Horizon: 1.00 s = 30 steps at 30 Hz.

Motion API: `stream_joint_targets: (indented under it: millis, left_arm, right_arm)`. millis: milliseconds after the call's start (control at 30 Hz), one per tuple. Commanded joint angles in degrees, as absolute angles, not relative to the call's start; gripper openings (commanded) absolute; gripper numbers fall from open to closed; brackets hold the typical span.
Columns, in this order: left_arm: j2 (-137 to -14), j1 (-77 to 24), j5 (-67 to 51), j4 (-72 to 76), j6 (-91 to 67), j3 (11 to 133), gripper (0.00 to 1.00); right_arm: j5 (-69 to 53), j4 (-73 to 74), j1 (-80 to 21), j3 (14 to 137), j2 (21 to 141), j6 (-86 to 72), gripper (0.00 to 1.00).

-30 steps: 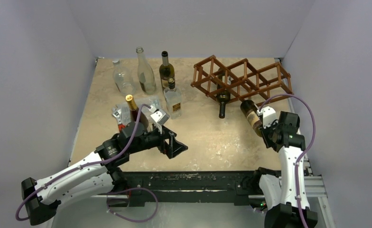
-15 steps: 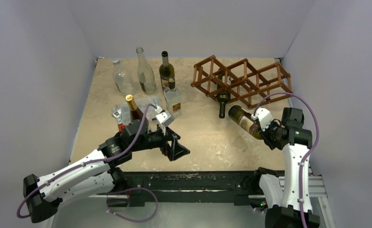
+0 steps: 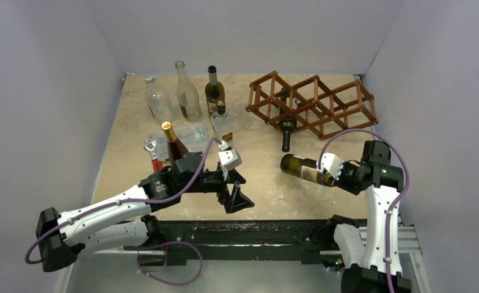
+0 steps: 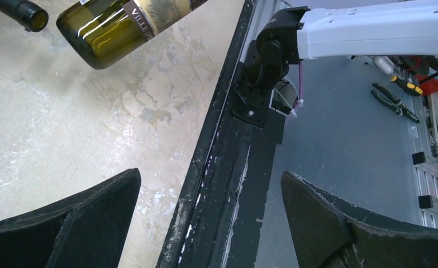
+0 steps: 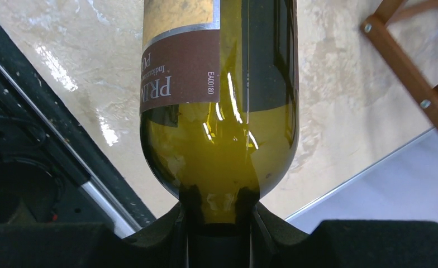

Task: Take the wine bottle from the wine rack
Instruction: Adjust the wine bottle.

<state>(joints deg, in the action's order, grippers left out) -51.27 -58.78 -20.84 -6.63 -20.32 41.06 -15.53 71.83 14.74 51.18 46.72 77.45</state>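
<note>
The reddish-brown wine rack (image 3: 313, 101) stands at the back right; one dark bottle (image 3: 286, 131) lies in it, neck toward me. My right gripper (image 3: 341, 175) is shut on the neck of a green wine bottle (image 3: 303, 170) with a brown label, held level above the table, clear of the rack, base pointing left. In the right wrist view the bottle (image 5: 222, 111) fills the middle and the gripper (image 5: 219, 220) clamps its neck. My left gripper (image 3: 237, 196) is open and empty, left of the bottle's base. In the left wrist view, this gripper (image 4: 211, 176) is wide apart; the bottle's base (image 4: 110, 33) shows at top left.
Several upright bottles (image 3: 188, 91) stand at the back left, and a gold-capped bottle (image 3: 173, 143) by a clear plastic box (image 3: 191, 135) stands near my left arm. The table's black front rail (image 4: 228, 167) lies under my left gripper. A rack corner (image 5: 412, 67) shows in the right wrist view.
My right gripper has drawn the green bottle away from the rack and swung it left until it lies level. My left arm has moved right, toward the bottle's base.
</note>
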Motion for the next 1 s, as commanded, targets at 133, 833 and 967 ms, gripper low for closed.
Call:
stream_joint_targets:
  millis: [133,833,967]
  left_arm:
    - [-57.2,-60.1,-22.4,3.4,-17.6,42.6,0.99]
    - [-65.6,-61.1,-24.4,18.4,-18.6,40.4,1.0]
    - [-68.5,-61.1,-24.4,22.1,-16.6,41.0,1.0]
  right_arm:
    - [-22.2,73.0,14.8,52.6,46.0,95.2,0.0]
    - [-34.0,75.6,14.7,51.4,46.2,125.1,0.0]
    - [-39.3,79.2,14.6,51.7,48.8,131.8,0.0]
